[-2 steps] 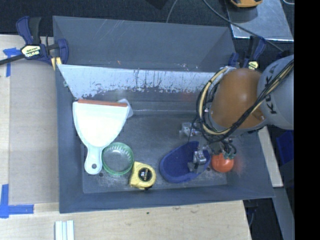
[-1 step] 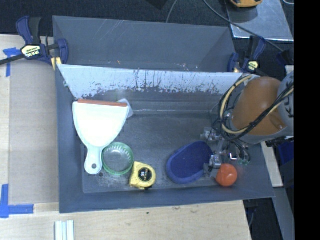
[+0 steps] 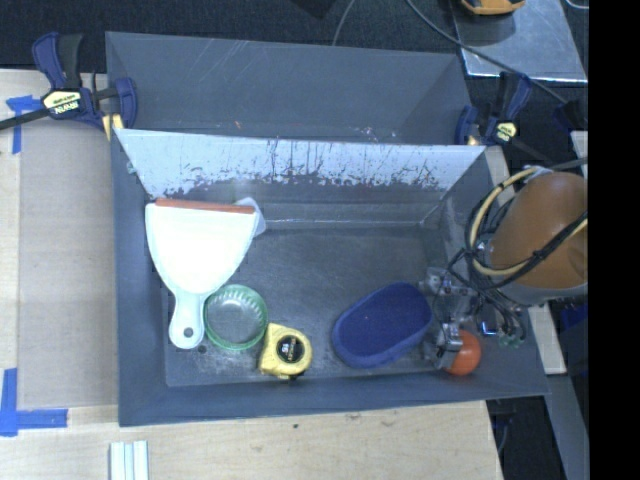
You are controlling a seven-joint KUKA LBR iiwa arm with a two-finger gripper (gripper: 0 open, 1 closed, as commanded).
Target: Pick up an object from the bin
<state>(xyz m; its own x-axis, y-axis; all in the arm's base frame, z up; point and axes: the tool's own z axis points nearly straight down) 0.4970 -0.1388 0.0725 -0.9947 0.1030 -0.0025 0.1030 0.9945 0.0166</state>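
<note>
My gripper [image 3: 446,320] is low in the bin's near right corner. A small orange-red ball [image 3: 463,357] lies right below it, touching or nearly touching it; I cannot tell whether it is gripped. Just left of the gripper lies a blue oval bowl-like thing [image 3: 381,325], its right end against the gripper. Further left on the bin floor sits a yellow tape measure [image 3: 284,352].
A clear round cup with a green rim [image 3: 235,318] stands beside the tape measure. A white scoop with an orange back edge [image 3: 196,251] lies at the left, handle toward the front. The arm's orange cover and cables hang over the right wall.
</note>
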